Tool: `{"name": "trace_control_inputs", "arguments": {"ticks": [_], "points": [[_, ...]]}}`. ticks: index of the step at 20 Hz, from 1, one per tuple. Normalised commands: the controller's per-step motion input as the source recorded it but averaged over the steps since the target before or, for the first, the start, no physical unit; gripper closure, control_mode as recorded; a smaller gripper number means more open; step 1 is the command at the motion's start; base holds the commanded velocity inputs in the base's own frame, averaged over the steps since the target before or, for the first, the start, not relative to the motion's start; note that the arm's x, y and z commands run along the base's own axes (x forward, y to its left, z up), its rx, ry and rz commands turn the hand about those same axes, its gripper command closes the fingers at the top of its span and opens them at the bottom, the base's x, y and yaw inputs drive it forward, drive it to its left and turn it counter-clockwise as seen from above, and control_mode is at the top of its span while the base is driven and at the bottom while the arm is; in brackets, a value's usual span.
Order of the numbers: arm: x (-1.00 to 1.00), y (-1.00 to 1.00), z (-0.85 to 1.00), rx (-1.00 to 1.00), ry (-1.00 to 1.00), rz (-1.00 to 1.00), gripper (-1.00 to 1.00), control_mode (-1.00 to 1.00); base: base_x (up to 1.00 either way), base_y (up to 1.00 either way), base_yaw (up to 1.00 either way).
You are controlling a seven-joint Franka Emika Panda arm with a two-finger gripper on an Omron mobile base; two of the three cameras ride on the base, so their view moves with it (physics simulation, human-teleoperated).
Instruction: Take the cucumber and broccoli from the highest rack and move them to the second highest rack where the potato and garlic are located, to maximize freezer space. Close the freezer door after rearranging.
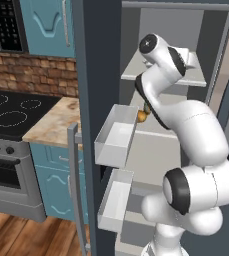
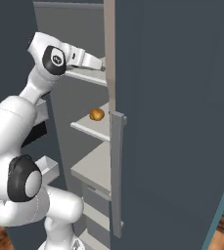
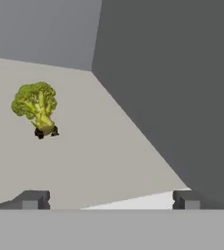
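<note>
The gripper point(image 3: 111, 197) hangs with its jaws spread wide and nothing between them, over the top shelf point(image 3: 99, 161) of the freezer. The broccoli point(image 3: 35, 107) stands on that shelf, well ahead of the fingertips and off to the left. A potato point(image 2: 97, 114) sits on the shelf below point(image 2: 91, 128).

Arm raised and bent forward at the elbow — hand point(image 3: 108, 199) level, fingers spread wide, holding nothing.
</note>
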Motion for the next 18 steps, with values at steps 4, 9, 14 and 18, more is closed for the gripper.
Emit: {"name": "trace_control_inputs", "arguments": {"ticks": [4,9,14,18], "points": [[0.36,-0.11,-0.13,0.01,0.0,0.19,-1.0,-1.0,0.0,0.0,0.0],[0.34,-0.22,-0.04,0.05,0.0,0.17,-1.0,-1.0,0.0,0.0,0.0],[0.33,-0.14,0.0,0.04,0.01,0.01,-1.0,-1.0,0.0,0.0,0.0],[0.32,-0.02,0.0,0.03,0.0,0.0,-1.0,-1.0,0.0,0.0,0.0]]}}
